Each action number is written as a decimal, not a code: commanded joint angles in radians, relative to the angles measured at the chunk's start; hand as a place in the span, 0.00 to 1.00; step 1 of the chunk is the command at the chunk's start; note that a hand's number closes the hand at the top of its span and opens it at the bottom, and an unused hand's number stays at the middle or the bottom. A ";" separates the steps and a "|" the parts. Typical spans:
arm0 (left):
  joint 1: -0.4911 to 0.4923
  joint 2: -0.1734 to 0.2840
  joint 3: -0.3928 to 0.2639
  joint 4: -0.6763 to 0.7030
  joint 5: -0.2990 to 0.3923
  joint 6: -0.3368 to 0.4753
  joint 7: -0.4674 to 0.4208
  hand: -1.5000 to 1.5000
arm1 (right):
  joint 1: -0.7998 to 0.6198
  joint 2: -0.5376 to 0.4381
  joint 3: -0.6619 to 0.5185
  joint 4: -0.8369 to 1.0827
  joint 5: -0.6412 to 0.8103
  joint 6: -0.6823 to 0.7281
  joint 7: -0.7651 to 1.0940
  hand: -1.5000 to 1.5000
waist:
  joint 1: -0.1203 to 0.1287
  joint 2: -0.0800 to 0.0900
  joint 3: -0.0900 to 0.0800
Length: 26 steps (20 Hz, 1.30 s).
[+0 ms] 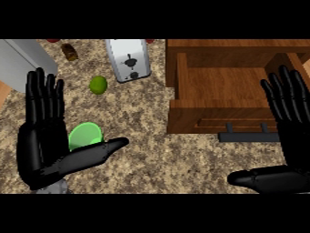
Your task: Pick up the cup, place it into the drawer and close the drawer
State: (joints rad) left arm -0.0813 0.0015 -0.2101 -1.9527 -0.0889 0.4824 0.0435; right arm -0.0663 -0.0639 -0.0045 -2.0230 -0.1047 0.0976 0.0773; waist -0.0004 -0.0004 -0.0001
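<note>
The wooden drawer stands pulled out. Left of it, the green cup sits beside the left hand; the right hand is by the drawer. Both hands' fingers are straight.

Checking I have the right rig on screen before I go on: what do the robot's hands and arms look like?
Both the left hand and the right hand are glossy black, with long slim segmented fingers and a thick thumb. No cables or markings show on them. Only a small patch of grey forearm shows below the left hand; the right forearm is out of view.
</note>
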 commanded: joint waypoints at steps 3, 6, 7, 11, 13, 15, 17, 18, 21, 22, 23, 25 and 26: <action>0.027 -0.001 -0.031 0.079 0.031 0.049 -0.079 0.00 | -0.013 -0.008 -0.026 0.030 -0.003 0.011 -0.021 0.00 | 0.000 0.000 0.000; 0.118 0.006 0.008 0.032 0.036 -0.003 -0.090 0.00 | -0.065 0.010 -0.004 0.007 0.024 -0.035 0.029 0.00 | 0.004 0.000 0.000; 0.108 0.011 0.041 0.044 0.078 -0.025 -0.085 0.00 | -0.087 -0.013 -0.025 0.037 0.012 -0.015 0.032 0.00 | 0.004 0.000 0.000; 0.142 -0.001 0.032 0.114 0.099 -0.018 -0.168 0.00 | -0.043 -0.009 -0.010 -0.055 0.008 -0.025 0.087 0.00 | 0.001 0.000 0.000; 0.150 -0.001 0.001 0.136 0.097 0.025 -0.151 0.00 | -0.040 0.016 0.008 -0.007 0.048 -0.042 0.035 0.00 | 0.002 0.000 0.000; 0.169 -0.001 0.018 0.148 0.080 0.007 -0.184 0.00 | -0.066 -0.030 -0.061 -0.020 -0.031 -0.003 0.072 0.00 | 0.001 0.000 0.000; 0.175 0.025 0.096 0.177 0.162 -0.049 -0.202 0.00 | -0.041 0.019 0.008 0.009 0.034 -0.024 0.003 0.00 | 0.002 0.000 0.000; 0.203 -0.001 0.027 0.120 0.091 0.020 -0.159 0.00 | -0.090 -0.038 -0.072 0.003 -0.033 0.003 0.059 0.00 | 0.003 0.000 0.000; 0.185 0.005 0.123 0.235 0.166 -0.042 -0.262 0.00 | -0.013 0.027 0.030 -0.034 0.042 -0.027 0.029 0.00 | 0.001 0.000 0.000; 0.283 -0.001 0.081 0.222 0.159 -0.042 -0.315 0.00 | 0.004 -0.009 -0.029 -0.035 -0.019 0.005 0.045 0.00 | 0.002 0.000 0.000; 0.223 0.000 0.116 0.247 0.164 -0.048 -0.288 0.00 | -0.047 -0.024 -0.059 -0.011 -0.044 0.014 0.046 0.00 | 0.002 0.000 0.000; 0.214 -0.001 0.073 0.295 0.158 -0.001 -0.313 0.00 | -0.093 -0.019 -0.042 -0.010 -0.021 -0.013 0.087 0.00 | 0.002 0.000 0.000; 0.228 -0.001 0.101 0.307 0.174 -0.024 -0.353 0.00 | -0.057 0.011 0.000 0.041 0.040 -0.023 0.019 0.00 | 0.003 0.000 0.000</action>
State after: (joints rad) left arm 0.1308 0.0034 -0.1259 -1.7080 0.0624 0.4615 -0.2357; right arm -0.1129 -0.0681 -0.0269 -2.0332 -0.1061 0.0870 0.1264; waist 0.0012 -0.0005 -0.0003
